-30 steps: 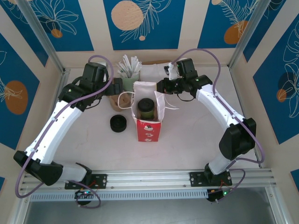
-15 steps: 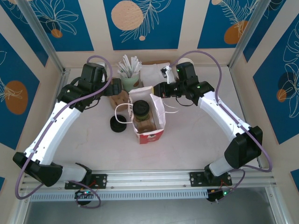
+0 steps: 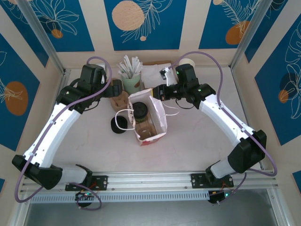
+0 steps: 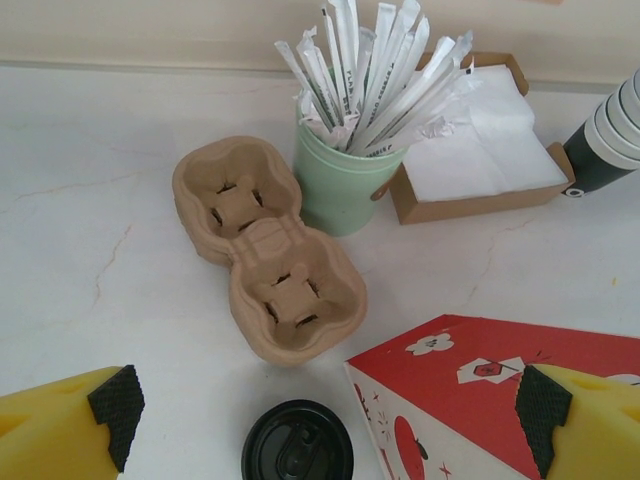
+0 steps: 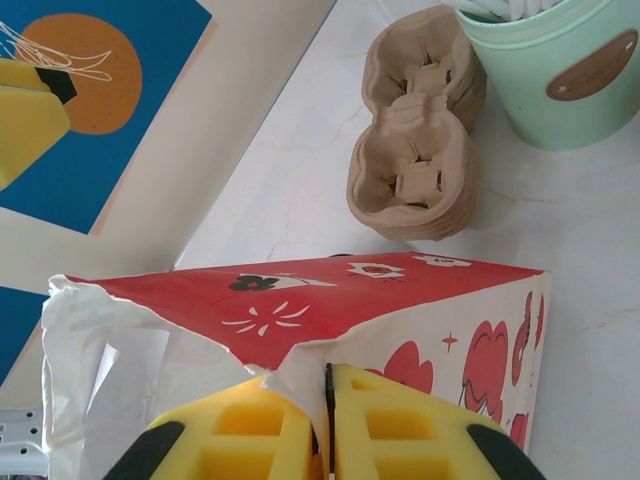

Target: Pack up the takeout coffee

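Pinching the rim of the tilted bag (image 5: pixel 400 300), coffee (image 3: pixel 140 109) inside, right claw (image 5: pixel 328 375); left claw (image 4: pixel 330 405) wide, well apart.

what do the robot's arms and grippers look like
The left arm and right arm match: white tubular links joined by chunky black joint housings. A thin purple cable loops along each arm. The left gripper has blocky yellow fingers tipped with black pads. The right gripper has the same yellow moulded fingers.
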Controlling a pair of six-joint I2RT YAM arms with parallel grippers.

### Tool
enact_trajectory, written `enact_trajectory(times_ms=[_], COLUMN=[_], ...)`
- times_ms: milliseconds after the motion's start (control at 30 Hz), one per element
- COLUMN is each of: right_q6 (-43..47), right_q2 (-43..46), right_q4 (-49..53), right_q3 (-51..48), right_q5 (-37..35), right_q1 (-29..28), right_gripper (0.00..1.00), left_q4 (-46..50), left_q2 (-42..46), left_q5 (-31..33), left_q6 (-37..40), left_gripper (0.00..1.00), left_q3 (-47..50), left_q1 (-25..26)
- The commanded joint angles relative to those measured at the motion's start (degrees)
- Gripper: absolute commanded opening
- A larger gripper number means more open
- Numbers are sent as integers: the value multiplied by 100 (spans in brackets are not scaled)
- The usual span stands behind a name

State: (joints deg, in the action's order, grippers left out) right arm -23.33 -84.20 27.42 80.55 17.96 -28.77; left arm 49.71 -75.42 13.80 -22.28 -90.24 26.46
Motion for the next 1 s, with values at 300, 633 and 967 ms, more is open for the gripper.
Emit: enact_trajectory(times_ms=[300,633,967], right_q6=[-559,-1030,-961], right_q2=[-232,-481,-608], right_q4=[-63,-415,0], right_q3=[-72,-145,379], right_q5=[-188,-99,-275], right_q1=[-1,3,306], right_gripper=[14,17,52], left_q4=[-67,-67,-93], left_q2=[16,-65,-234], left_q5=[-250,-359,-422], left_q6=[-4,35,167], left_gripper=[97,97,98], left_q3=[81,50,-210], left_q1=[-122,-168,-261])
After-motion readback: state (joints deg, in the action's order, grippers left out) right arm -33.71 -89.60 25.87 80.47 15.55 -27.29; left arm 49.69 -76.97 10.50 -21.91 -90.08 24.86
